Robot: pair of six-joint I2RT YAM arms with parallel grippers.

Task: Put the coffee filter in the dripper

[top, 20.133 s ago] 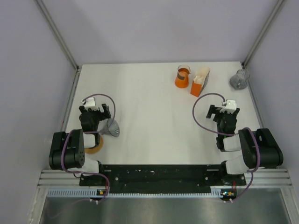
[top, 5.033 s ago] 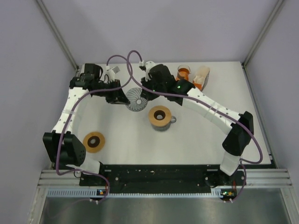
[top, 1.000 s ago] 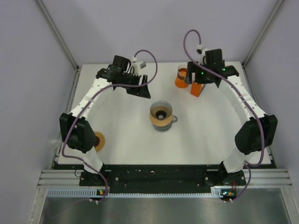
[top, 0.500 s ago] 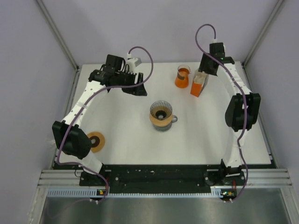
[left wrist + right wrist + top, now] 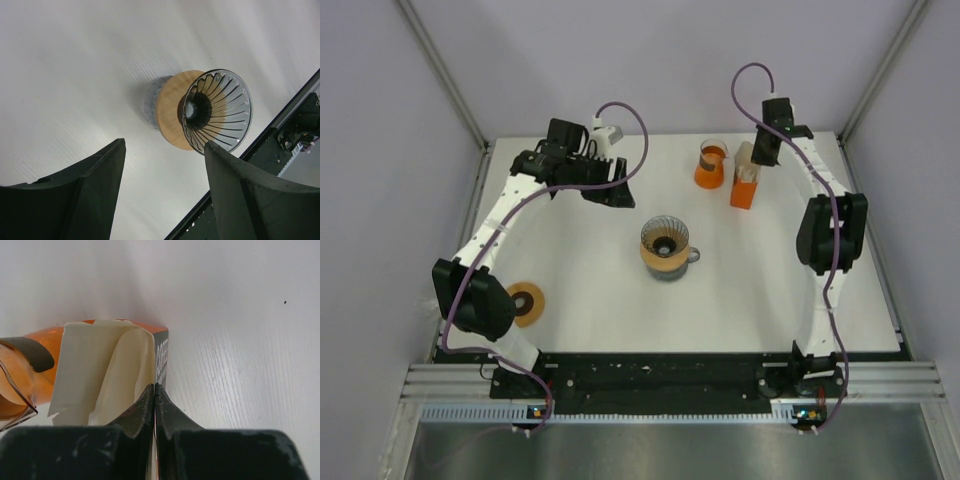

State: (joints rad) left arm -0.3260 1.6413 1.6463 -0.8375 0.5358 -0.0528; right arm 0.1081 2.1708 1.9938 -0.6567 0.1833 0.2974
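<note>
Down at about 8 o'clock on the white table (image 5: 605, 305), close by the left arm's elbow, lies a loose tan ring (image 5: 526, 301). In the middle of the table stands the dripper (image 5: 665, 245), a clear ribbed cone with a tan collar and a dark centre hole. It sits upright on a glass cup (image 5: 692, 257) whose handle points to 3 o'clock. Off at 11 o'clock from the dripper, and apart from it, is the left gripper (image 5: 164, 146), its jaws spread wide with nothing between them. Further back, at 1 o'clock, an orange beaker (image 5: 710, 166) stands just beside an orange carton (image 5: 744, 188), the carton on its 3 o'clock side. The coffee filter (image 5: 100, 365) is the cream paper standing folded in the carton's open top. The right gripper (image 5: 154, 388) reaches to the carton's mouth with its jaws pressed tight together at the edge of the paper and the carton wall. From here I cannot tell whether a sheet is caught between them.
</note>
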